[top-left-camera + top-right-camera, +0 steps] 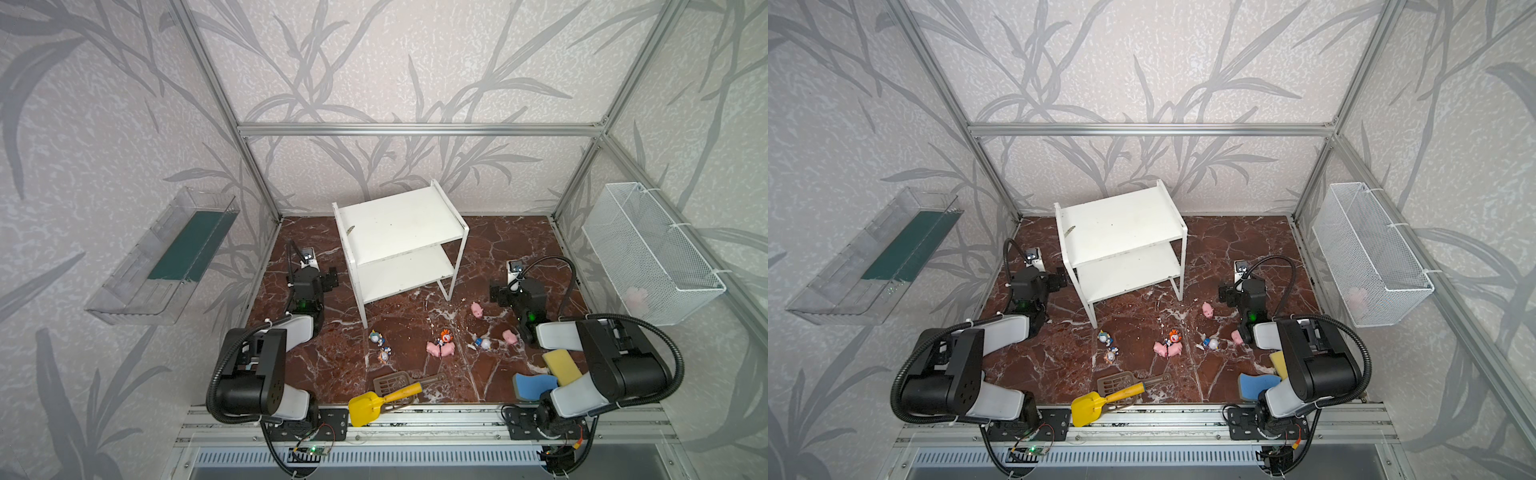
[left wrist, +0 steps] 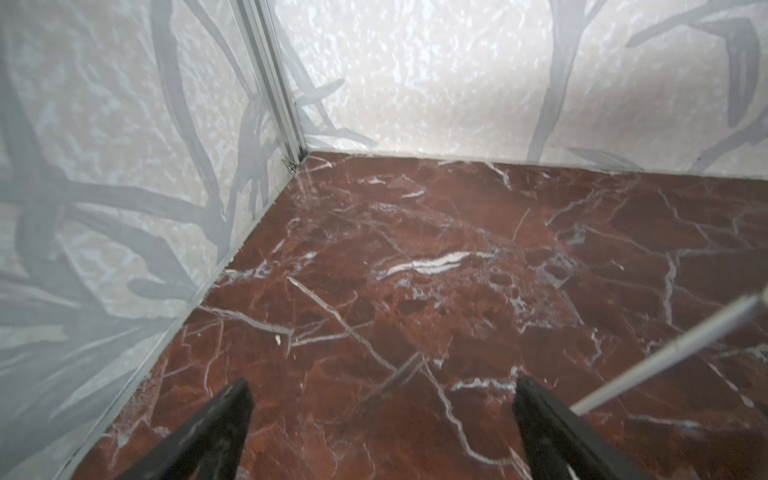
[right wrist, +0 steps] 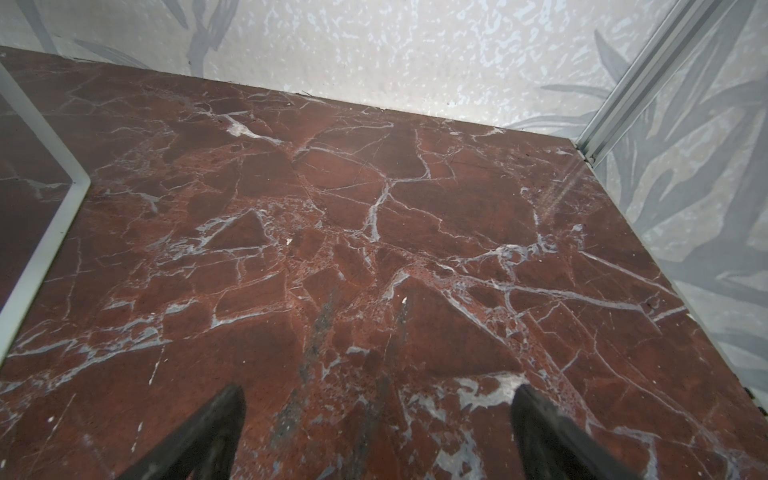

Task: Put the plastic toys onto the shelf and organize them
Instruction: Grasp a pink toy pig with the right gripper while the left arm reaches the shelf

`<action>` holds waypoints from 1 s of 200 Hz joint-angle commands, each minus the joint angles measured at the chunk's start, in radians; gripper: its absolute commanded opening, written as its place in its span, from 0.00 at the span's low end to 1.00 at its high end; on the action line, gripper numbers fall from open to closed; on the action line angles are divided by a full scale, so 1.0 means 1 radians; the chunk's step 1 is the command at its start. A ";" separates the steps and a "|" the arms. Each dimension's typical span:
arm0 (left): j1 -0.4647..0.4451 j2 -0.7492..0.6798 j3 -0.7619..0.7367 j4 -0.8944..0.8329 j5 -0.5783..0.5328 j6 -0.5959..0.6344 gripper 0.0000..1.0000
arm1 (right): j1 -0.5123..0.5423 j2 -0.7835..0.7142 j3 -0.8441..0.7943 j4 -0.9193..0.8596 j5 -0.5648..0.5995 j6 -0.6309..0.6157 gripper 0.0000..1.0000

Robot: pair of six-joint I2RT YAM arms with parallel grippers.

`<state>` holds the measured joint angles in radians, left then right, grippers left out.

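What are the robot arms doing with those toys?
Nothing is held right now. The left gripper and right gripper are open and empty, one on each side of the white shelf. The shelf has no toys: the pink pigs and tiny figurines lie scattered on the marble table before it.

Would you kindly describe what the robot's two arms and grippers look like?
The left arm and right arm match: boxy black joint housings joined by rounded white links, each trailed by a ribbed black hose and showing a small green light near the wrist. The left gripper and right gripper each have two plain black tapered jaws.
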<state>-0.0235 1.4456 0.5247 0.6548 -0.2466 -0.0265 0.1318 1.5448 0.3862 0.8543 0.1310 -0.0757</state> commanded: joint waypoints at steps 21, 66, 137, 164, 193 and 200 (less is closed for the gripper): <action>-0.068 -0.106 0.066 -0.368 -0.383 -0.190 0.99 | -0.002 0.001 0.014 0.009 0.007 0.006 0.99; -0.213 -0.220 0.180 -0.877 -0.696 -0.507 0.99 | -0.003 0.001 0.015 0.008 0.006 0.008 0.99; -0.278 -0.509 0.173 -1.372 -0.486 -0.816 0.99 | -0.006 -0.004 0.017 0.006 -0.062 -0.018 0.99; -0.285 -0.609 0.156 -1.432 -0.380 -0.783 0.99 | 0.006 -0.054 -0.011 0.024 -0.039 -0.029 0.99; -0.298 -0.718 0.131 -1.457 -0.211 -0.740 0.99 | 0.025 -0.180 0.148 -0.450 0.040 0.059 0.99; -0.304 -0.742 0.132 -1.468 -0.182 -0.735 0.99 | 0.025 -0.193 0.200 -0.576 0.039 0.091 0.99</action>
<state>-0.3119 0.7731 0.6727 -0.7155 -0.5720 -0.7597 0.1497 1.4342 0.4248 0.6743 0.1234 -0.0738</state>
